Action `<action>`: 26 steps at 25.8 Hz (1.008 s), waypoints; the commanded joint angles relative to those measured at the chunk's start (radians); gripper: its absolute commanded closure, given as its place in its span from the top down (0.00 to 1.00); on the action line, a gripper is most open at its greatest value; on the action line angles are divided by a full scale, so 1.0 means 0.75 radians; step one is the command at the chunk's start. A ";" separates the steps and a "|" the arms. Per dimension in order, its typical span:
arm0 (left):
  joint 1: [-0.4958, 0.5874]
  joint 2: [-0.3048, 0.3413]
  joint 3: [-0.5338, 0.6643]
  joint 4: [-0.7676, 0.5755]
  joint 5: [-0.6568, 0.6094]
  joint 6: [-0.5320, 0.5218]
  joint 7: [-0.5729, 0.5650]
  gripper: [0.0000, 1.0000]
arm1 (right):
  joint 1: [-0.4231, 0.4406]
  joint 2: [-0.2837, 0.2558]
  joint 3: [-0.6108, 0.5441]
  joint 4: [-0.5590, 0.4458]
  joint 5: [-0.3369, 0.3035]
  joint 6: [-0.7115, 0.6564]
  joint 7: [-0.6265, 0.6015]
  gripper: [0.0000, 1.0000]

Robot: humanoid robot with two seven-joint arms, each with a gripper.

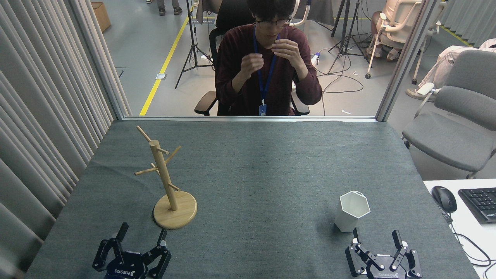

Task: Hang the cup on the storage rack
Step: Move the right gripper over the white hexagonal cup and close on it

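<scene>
Table [271, 162] covered in dark grey cloth fills most of the view, seen from above and from the robot's side. Beyond its far edge a person [267, 69] in a dark red top sits facing the robot, both hands raised near the chin, well clear of the work area, probably just watching. Grey curtains hang along the left side.

On the left half of the table stands the storage rack [168, 182], a pale wooden pole on a round disc base with thin pegs angled upward; every peg is bare. It sits just beyond the left gripper [141, 234], which is held well above the table at the near edge with its fingers spread apart and nothing between them.

On the right half, well apart from the rack, stands the cup [352, 211], white and six-sided, upright with its mouth open to the ceiling and nothing visible inside. Its handle is turned away and barely shows. The right gripper [376, 234] sits just in front of it, fingers also spread and holding nothing, seemingly placed to reach the cup first
</scene>
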 commanded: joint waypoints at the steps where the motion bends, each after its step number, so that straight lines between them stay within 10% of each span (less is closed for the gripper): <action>1: 0.000 0.004 -0.001 0.008 -0.009 -0.003 0.001 1.00 | -0.002 0.002 0.000 0.011 0.000 0.001 -0.004 0.99; 15: -0.004 0.014 0.001 0.053 -0.059 -0.001 0.001 1.00 | -0.300 -0.004 0.020 0.430 0.018 0.015 0.006 0.99; 26: -0.006 0.024 0.001 0.055 -0.054 -0.003 0.001 1.00 | -0.362 -0.012 0.080 0.508 0.018 0.019 0.004 0.99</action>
